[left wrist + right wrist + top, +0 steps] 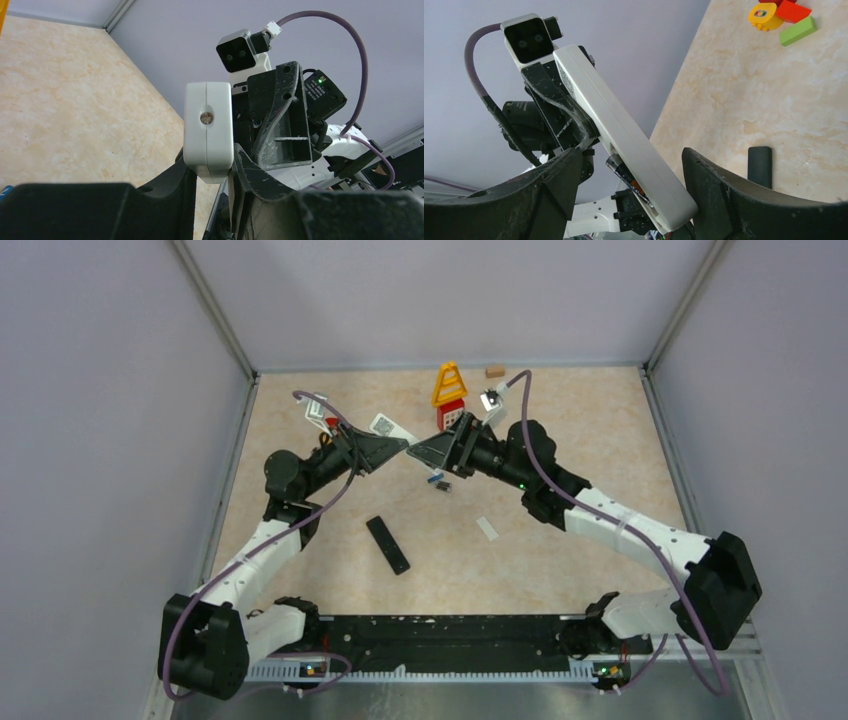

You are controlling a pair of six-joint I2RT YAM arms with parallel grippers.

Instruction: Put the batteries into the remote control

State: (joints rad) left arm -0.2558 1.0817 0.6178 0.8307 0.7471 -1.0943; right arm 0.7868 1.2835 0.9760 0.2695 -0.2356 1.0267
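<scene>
A dark battery [623, 174] sits in the open underside of the white remote [624, 135], a detail only the right wrist view catches. The left wrist view shows that remote end-on. The top view best takes in loose batteries [438, 481] on the table [560, 420] just below the point where my arms meet, with a black remote [388, 545] nearer the bases. My left end effector [385, 450] is clamped on the white remote, held clear of the table. My right end effector [432, 452] stands wide, its fingers [729, 200] flanking the remote's near end.
</scene>
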